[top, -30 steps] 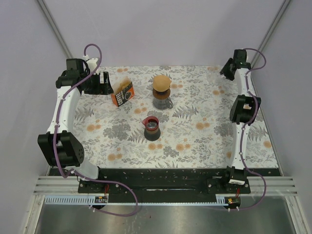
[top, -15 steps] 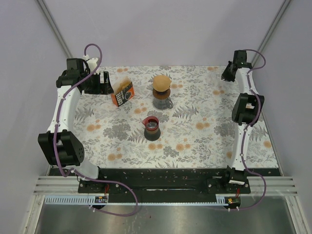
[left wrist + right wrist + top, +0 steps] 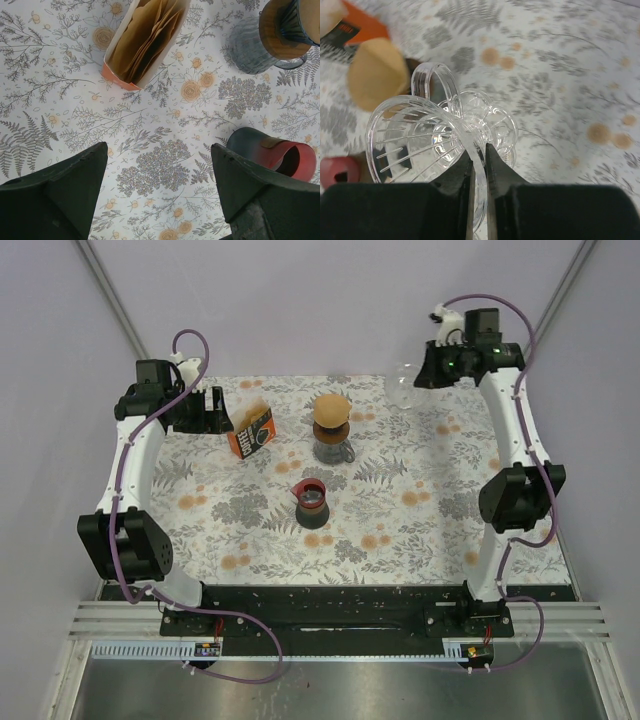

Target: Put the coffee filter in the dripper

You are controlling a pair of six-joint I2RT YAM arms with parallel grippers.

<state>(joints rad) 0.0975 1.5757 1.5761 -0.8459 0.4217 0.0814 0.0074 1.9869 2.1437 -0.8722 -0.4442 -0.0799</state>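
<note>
- Right wrist: clamps right tool (image 3: 478,152) on clear dripper's (image 3: 415,135) rim, above the surface (image 3: 560,75); hides lower rim behind fingers (image 3: 420,210).
- Left wrist: holds left tool (image 3: 158,155) released near box (image 3: 116,77) of coffee filters (image 3: 145,35); crops box's top.

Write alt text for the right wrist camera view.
The right gripper pinches the rim of a clear ribbed dripper, holding it above a floral tablecloth. Blurred behind it are a tan rounded object, an orange box and a red cup.
</note>
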